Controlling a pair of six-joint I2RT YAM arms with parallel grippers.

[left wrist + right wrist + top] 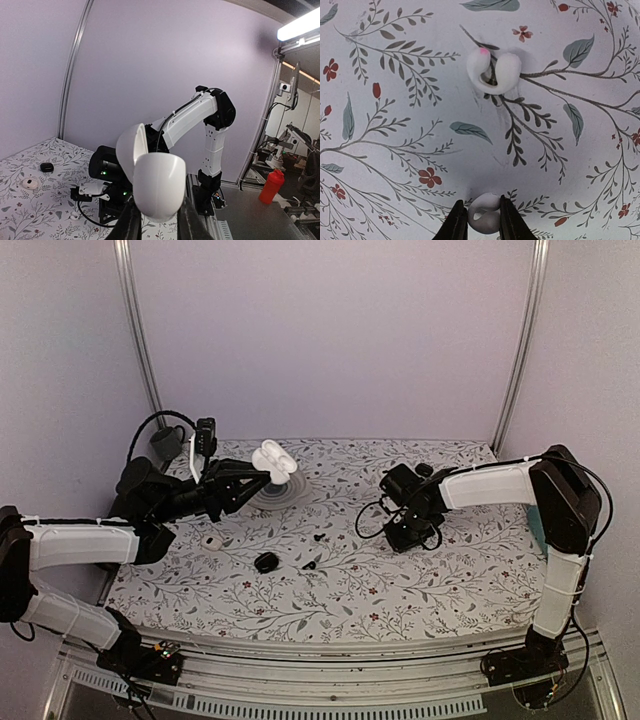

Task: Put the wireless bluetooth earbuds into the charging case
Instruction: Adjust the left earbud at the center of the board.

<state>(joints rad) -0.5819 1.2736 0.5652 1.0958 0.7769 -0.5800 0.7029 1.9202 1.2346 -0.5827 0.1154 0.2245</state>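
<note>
My left gripper [258, 478] [157, 209] is shut on the white charging case [274, 461] [159, 184] and holds it above the table at the back left. The case's lid [130, 152] stands open. My right gripper [407, 533] [484, 214] points down at the table right of centre. Its two fingers stand on both sides of a glossy white earbud [485, 220] that rests on the cloth. A second white earbud [493, 75], with a pink dot, lies a little farther ahead of the jaws. Neither earbud shows in the top view.
The floral cloth [400, 590] covers the table. A black oval piece [266, 562] and two small black bits [310, 565] [319, 537] lie near the middle. A small white disc [210, 540] [30, 184] sits at the left. Purple walls close in the back and sides.
</note>
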